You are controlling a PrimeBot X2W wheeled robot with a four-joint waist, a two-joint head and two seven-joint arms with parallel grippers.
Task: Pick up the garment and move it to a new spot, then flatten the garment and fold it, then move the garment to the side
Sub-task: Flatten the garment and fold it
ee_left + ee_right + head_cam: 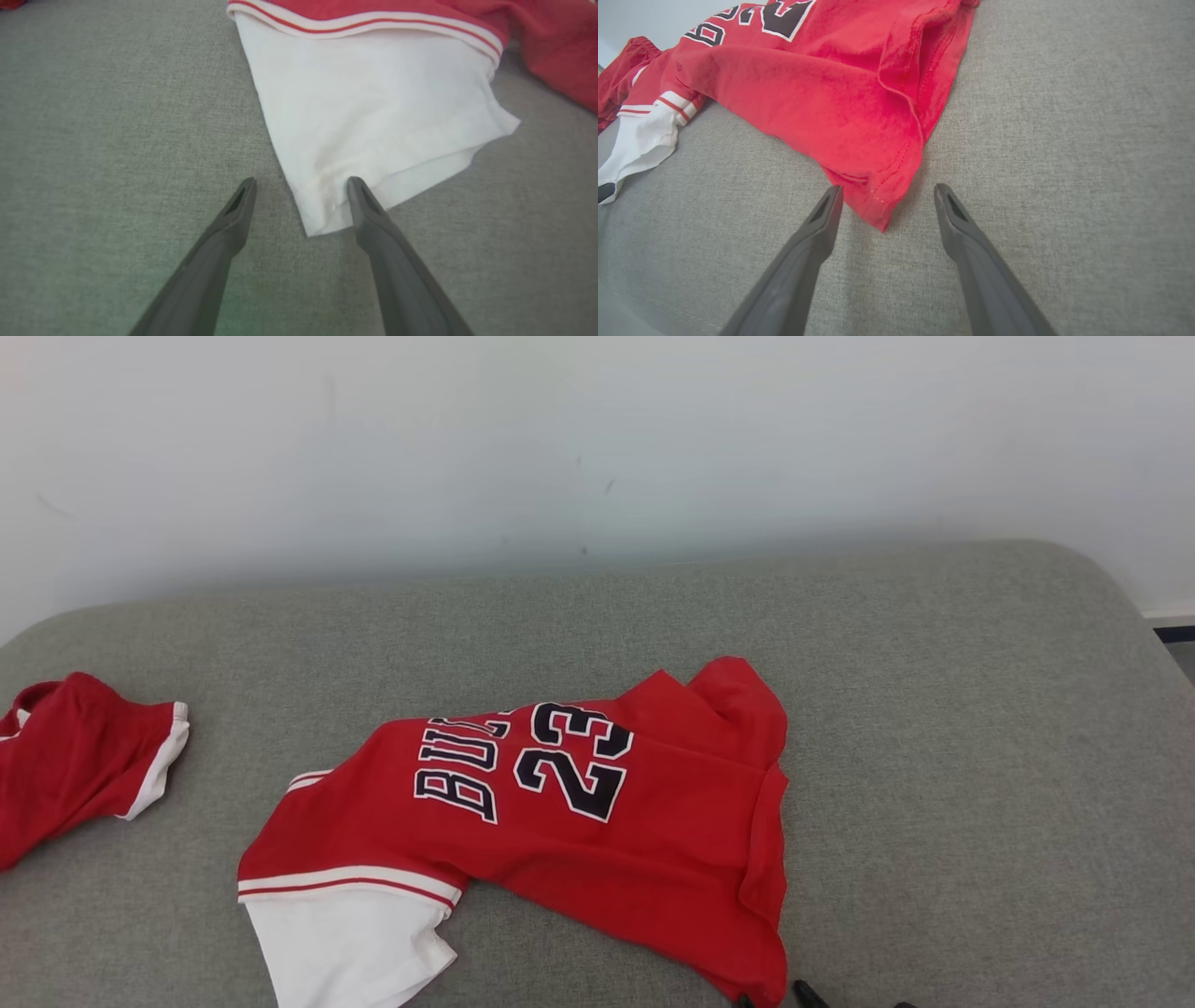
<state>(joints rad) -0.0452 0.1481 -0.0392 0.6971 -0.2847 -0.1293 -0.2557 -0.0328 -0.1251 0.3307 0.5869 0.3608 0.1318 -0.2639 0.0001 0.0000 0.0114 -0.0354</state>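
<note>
Toward the front edge of the grey cushion (980,756), midway along: red jersey (597,840), rumpled, white sleeve (373,102) at near left, red hem corner (878,210) at near right. Best to slide each finger pair further onto its corner, pinch every layer, then lift both evenly. Astride the sleeve tip, left gripper (301,183), spread wide, holding nothing; astride the hem corner, right gripper (887,187), equally wide, likewise empty.

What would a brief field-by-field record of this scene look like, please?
surface: grey cushion
garment: red jersey, rumpled, number 23 facing up
white part: sticks out below the jersey's striped trim
other item: red cloth at the cushion's left edge
left gripper: open, lined up on the white corner
right gripper: open, lined up on the red hem corner
held: nothing
</note>
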